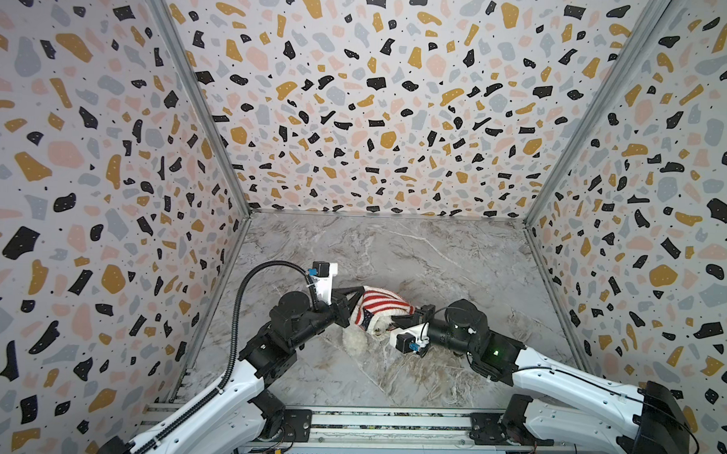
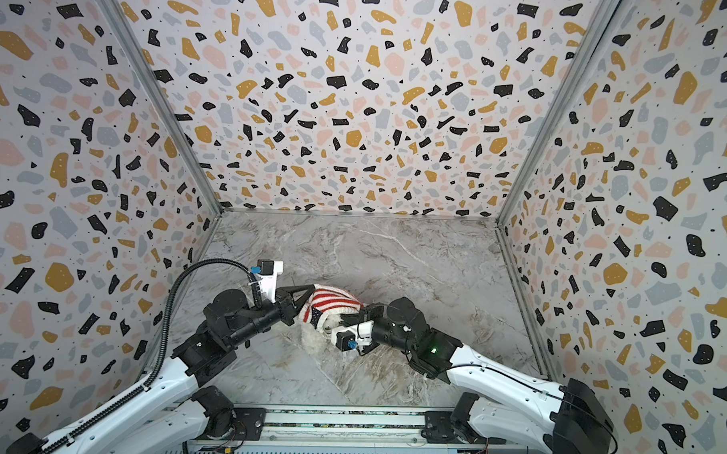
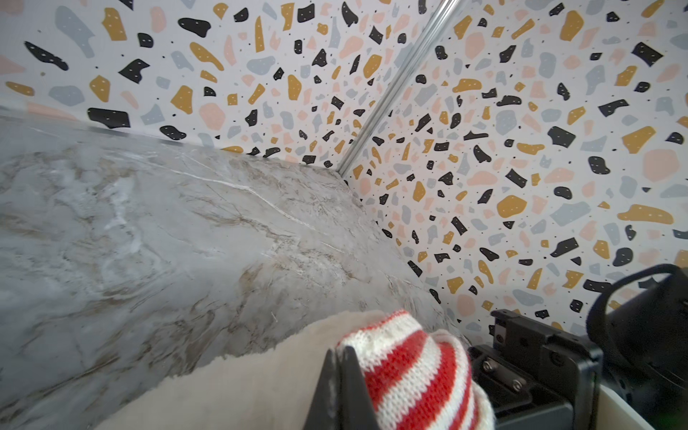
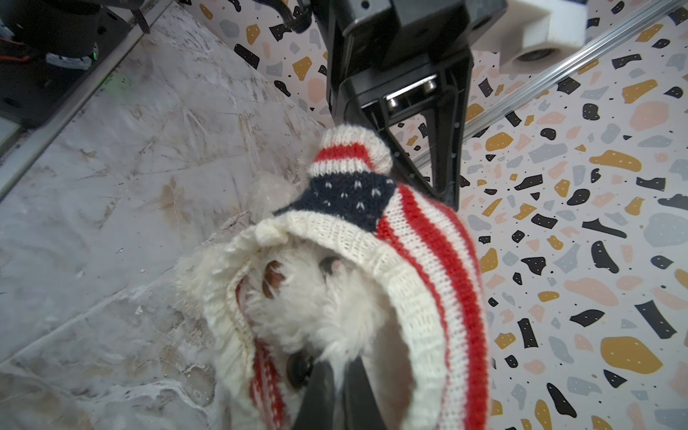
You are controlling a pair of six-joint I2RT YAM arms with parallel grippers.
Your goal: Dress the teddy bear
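Plainly, one marble table (image 1: 435, 259) carries everything. One teddy bear (image 4: 309, 298) lies just toward 6 o'clock of the table's middle in both top views. Its head is inside one striped sweater (image 1: 382, 301), and its white body trails out toward 7 o'clock. The sweater's long axis runs 9 to 3 o'clock, strung between two grippers. The left gripper (image 3: 339, 368) is pinched tight on the 9 o'clock end. The right gripper (image 4: 335, 376) is closed at the ribbed opening at 3 o'clock, seemingly on the rim. Both touch the knit, neither nearer. The next pull, I judge, must go toward 7 o'clock, along the body.
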